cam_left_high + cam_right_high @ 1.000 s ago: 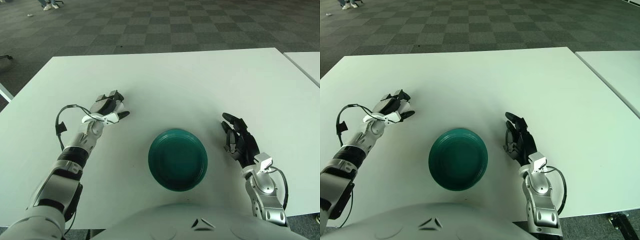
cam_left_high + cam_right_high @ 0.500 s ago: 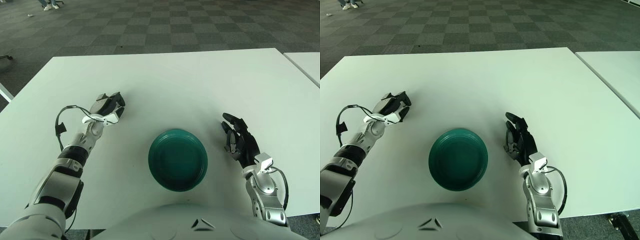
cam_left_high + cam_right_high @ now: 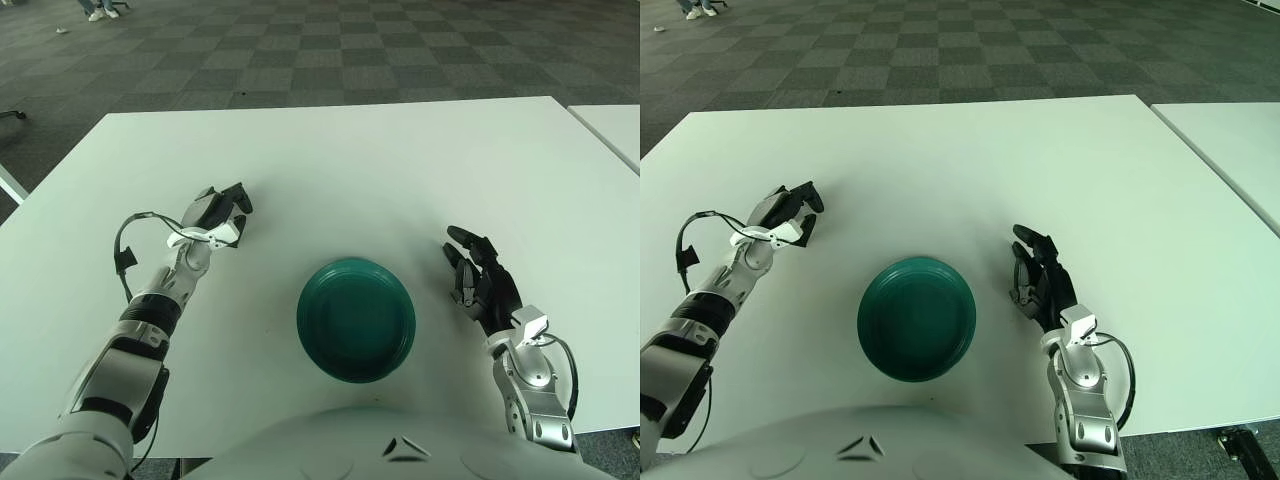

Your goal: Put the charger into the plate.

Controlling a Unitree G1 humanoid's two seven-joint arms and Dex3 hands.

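My left hand is on the left side of the white table, fingers curled around a small white charger that is mostly hidden by the black fingers. The hand rests low at the table surface. It also shows in the right eye view. A dark green round plate sits empty at the front middle, to the right of and nearer than the left hand. My right hand rests to the right of the plate, fingers spread, holding nothing.
A second white table stands at the far right, with a gap between the two. Dark checkered floor lies beyond the far edge. A black cable loops off my left wrist.
My left hand's thumb and fingers have curled in around the white charger and the hand has shifted slightly up and right. The right hand and the plate have not moved.
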